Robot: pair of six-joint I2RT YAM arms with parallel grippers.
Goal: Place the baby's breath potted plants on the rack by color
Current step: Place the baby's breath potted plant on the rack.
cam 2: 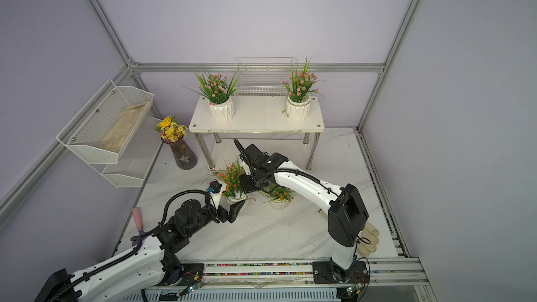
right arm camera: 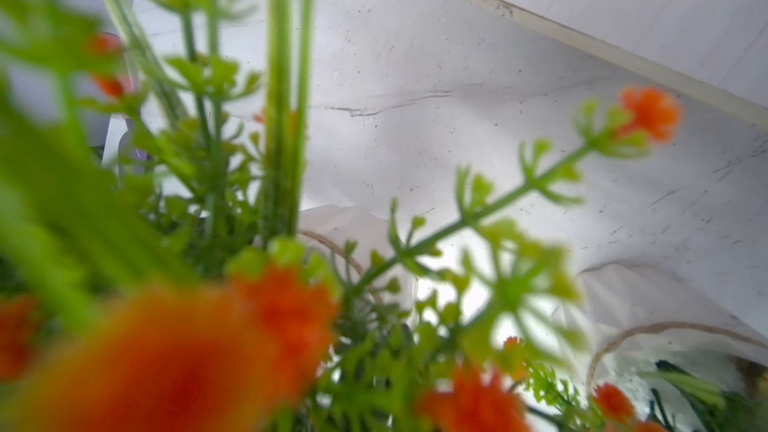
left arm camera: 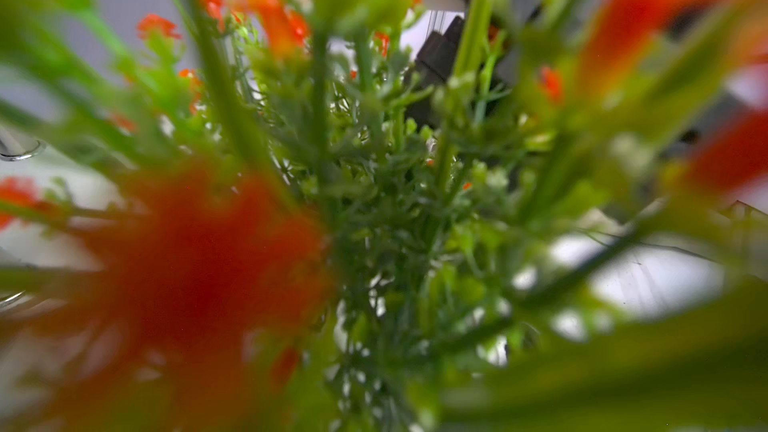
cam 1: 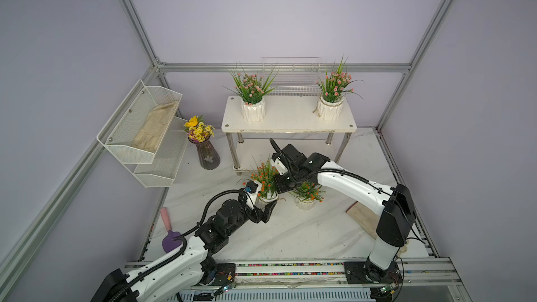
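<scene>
- The left hand point(cam 1: 266, 207) has its fingers spread wide at the white pot of the left orange plant point(cam 1: 266, 180), which stands on the worktop point(cam 1: 305, 236). One dark finger lies along the pot's near side; whether it touches cannot be told.
- The right hand point(cam 1: 282, 186) is closed and points down into the leaves between the two orange plants. Its tips are hidden, so whether it pinches a stem cannot be told.
- The right orange plant point(cam 1: 308, 194) stands just to the right of the right hand, its pot apart from the other pot.
- The rack point(cam 1: 290, 117) stands just beyond both hands. The front edge of its top board runs above and past the right hand, and its front left leg point(cam 1: 236, 152) is beyond the left hand, to its left.
- Two pink plants point(cam 1: 251, 87) point(cam 1: 335, 82) stand on the top board, one toward each end, with bare board between them.
- Behind both hands, bare worktop runs back to the front rail point(cam 1: 290, 265).
- A vase of yellow flowers point(cam 1: 205, 146) stands well to the left of the left hand, and the wall baskets point(cam 1: 142, 129) overhang that edge of the worktop.
- In the left wrist view, blurred leaves and orange flowers fill the picture.
</scene>
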